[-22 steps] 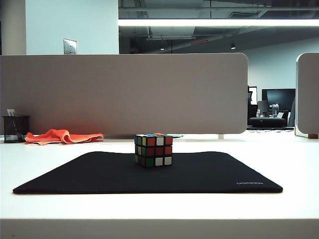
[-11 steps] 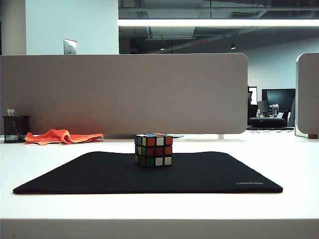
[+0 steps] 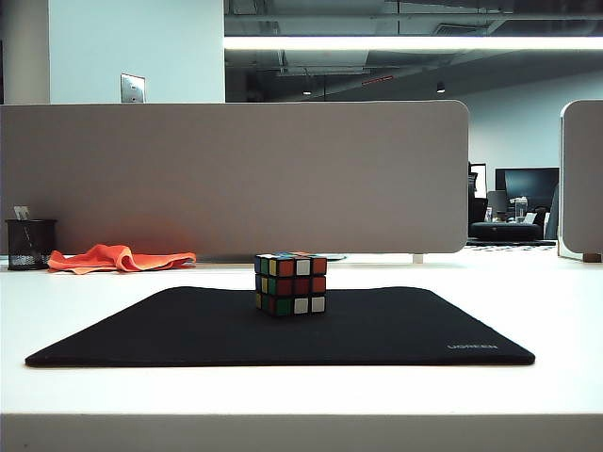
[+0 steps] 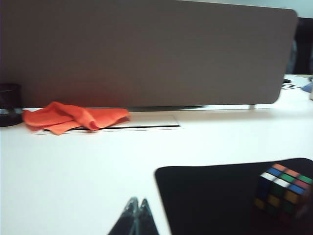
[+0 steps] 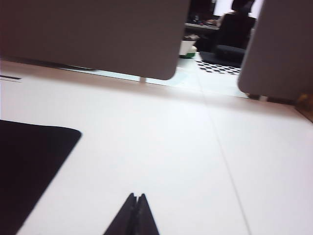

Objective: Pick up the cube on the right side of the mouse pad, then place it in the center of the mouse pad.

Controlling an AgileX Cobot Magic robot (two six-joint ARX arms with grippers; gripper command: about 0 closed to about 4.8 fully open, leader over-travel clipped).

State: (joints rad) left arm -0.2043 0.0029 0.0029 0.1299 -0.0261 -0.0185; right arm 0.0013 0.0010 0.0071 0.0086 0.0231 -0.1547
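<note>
- Exterior view: cube (image 3: 290,283) upright on the mouse pad (image 3: 170,334), around the pad's middle, toward its far edge. Pad flat on the white table (image 3: 85,386). Orange cloth (image 3: 118,257) and black mesh cup (image 3: 29,244) at far left, before the grey divider (image 3: 236,174). No arm or gripper visible here.
- Left wrist view: left gripper (image 4: 137,208) well above bare table just beside the pad's corner (image 4: 205,196), fingertips pressed together, holding nothing. Cube (image 4: 282,190) on the pad, well apart from the tips. Orange cloth (image 4: 73,117) farther back.
- Right wrist view: right gripper (image 5: 136,201) over bare table, tips meeting, empty. Pad's corner (image 5: 34,156) off to one side; cube out of sight.
</note>
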